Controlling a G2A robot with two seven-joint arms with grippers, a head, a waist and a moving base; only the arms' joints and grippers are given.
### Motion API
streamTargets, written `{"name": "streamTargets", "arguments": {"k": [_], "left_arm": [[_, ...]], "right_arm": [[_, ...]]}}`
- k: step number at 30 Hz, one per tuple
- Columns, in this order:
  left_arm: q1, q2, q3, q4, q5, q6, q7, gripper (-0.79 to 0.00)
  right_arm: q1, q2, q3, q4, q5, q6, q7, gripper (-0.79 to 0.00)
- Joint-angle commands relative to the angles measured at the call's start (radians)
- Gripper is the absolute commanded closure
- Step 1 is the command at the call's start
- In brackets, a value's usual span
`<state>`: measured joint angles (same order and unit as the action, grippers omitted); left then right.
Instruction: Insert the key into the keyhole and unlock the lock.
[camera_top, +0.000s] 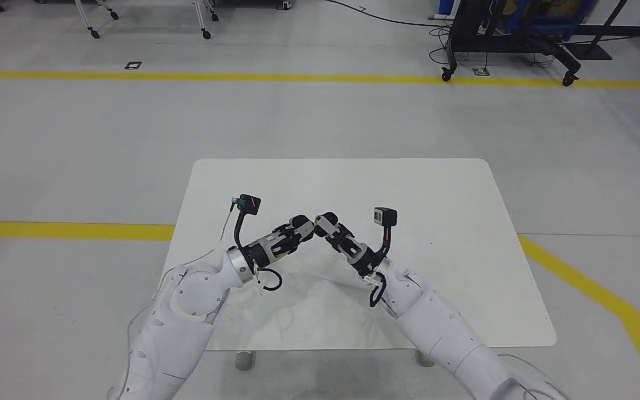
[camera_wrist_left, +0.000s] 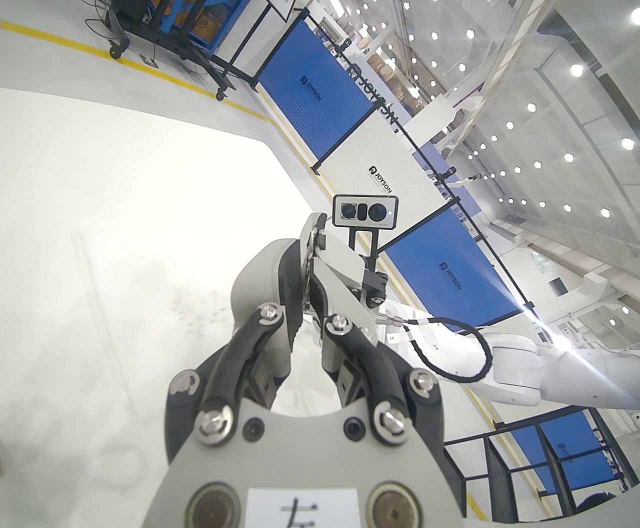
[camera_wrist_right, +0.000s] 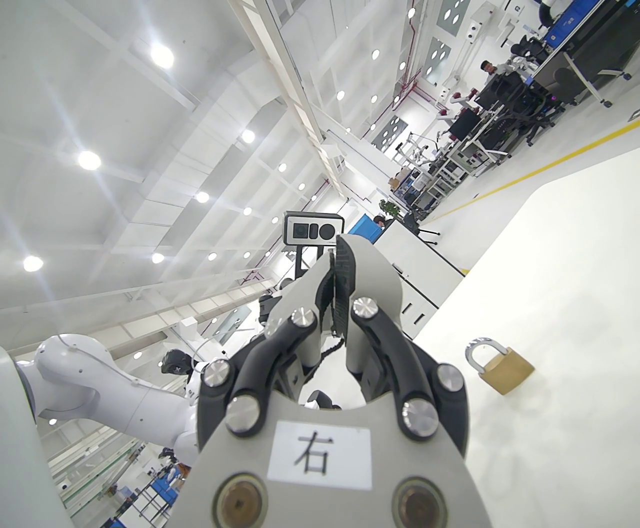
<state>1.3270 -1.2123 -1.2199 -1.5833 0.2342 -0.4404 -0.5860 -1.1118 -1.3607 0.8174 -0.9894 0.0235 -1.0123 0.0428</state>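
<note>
One surface: white rectangular table with rounded corners, with faint scuff marks near the middle.
Room: grey hall floor with yellow tape lines; dark wheeled rack past the far line; blue and white partition panels; round ceiling lamps.
Lock: brass padlock with silver shackle, lying flat on the table. The shackle looks closed. It is well apart from both grippers.
Left gripper: held over the table's centre, tip to tip with the other one. Its fingers are clamped on a silver metal key.
Right gripper: held over the table's centre, fingers pressed together with the ribbed black pads meeting.
Key: in the air at the left fingertips, not at the padlock.
Hidden: the pads cover most of the key, so only a curved metal edge shows. Cannot tell whether the right gripper also touches the key. The padlock's keyhole is not readable from this angle.
Cut off: both arms run out of the top view's near edge.
</note>
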Motion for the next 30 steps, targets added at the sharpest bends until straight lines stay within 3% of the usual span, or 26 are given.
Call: {"name": "streamTargets", "arguments": {"k": [1, 24, 30], "left_arm": [[-0.001, 0.001, 0.001, 0.000, 0.001, 0.001, -0.002, 0.000], [0.007, 0.008, -0.004, -0.005, 0.013, 0.046, 0.067, 0.000], [0.008, 0.009, -0.011, -0.003, -0.055, 0.053, 0.052, 0.000]], "right_arm": [[0.002, -0.002, 0.003, 0.005, -0.001, 0.000, 0.005, 0.000], [0.002, -0.002, 0.003, 0.005, -0.001, 0.000, 0.005, 0.000], [0.002, -0.002, 0.003, 0.005, -0.001, 0.000, 0.005, 0.000]]}}
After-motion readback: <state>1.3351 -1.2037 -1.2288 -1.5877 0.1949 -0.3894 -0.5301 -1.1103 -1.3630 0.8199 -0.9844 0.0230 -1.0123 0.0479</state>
